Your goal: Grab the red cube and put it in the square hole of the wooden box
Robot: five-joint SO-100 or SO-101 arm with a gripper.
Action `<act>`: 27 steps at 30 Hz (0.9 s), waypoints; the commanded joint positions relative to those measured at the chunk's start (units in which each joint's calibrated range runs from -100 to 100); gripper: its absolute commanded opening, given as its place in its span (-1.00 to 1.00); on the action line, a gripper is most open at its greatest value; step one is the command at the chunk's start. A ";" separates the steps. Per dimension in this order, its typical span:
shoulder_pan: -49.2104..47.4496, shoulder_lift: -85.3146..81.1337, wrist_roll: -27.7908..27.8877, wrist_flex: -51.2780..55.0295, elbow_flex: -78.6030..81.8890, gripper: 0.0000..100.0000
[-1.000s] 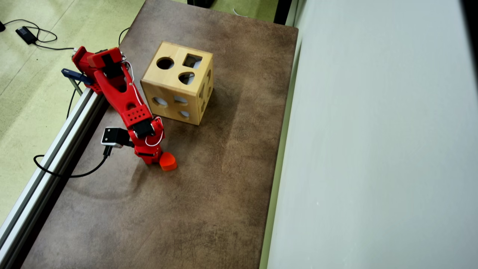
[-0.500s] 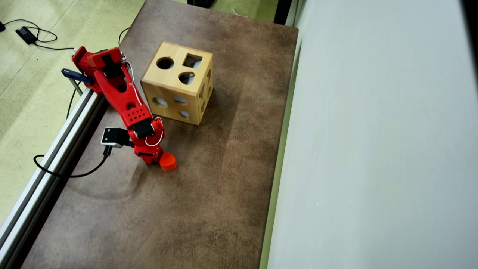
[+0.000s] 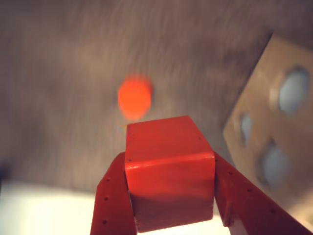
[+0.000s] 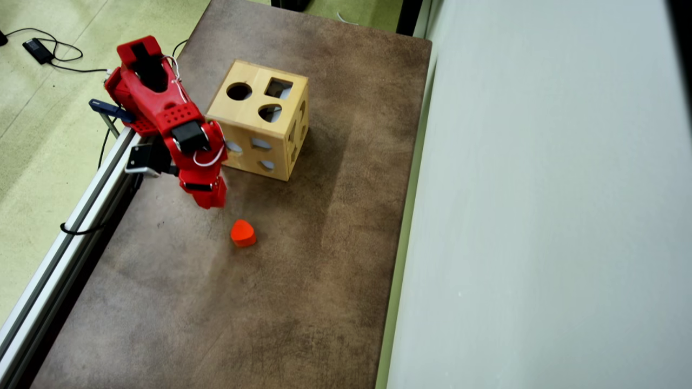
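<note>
The red cube (image 3: 168,171) sits clamped between my two red fingers (image 3: 112,200) in the wrist view, lifted off the table. My gripper (image 3: 168,188) is shut on it. From above, the gripper (image 4: 210,201) hangs just left of the wooden box (image 4: 246,116), near its lower left corner, and the arm hides the cube. The square hole (image 4: 278,88) is in the box's top face, beside a round hole (image 4: 239,91) and a rounded hole (image 4: 270,113). The box's side with oval cut-outs (image 3: 274,147) shows at the right of the wrist view.
An orange heart-like block (image 4: 243,233) (image 3: 134,97) lies on the brown table (image 4: 303,281) below the gripper. A metal rail (image 4: 70,227) runs along the table's left edge. A pale wall or panel (image 4: 540,216) borders the right side. Cables lie on the green floor (image 4: 32,135).
The arm has risen almost straight up from beside the orange block, carrying the red cube up. The orange block stays where it was.
</note>
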 commanded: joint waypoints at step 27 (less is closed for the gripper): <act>-42.12 -12.76 22.95 1.06 -0.99 -0.97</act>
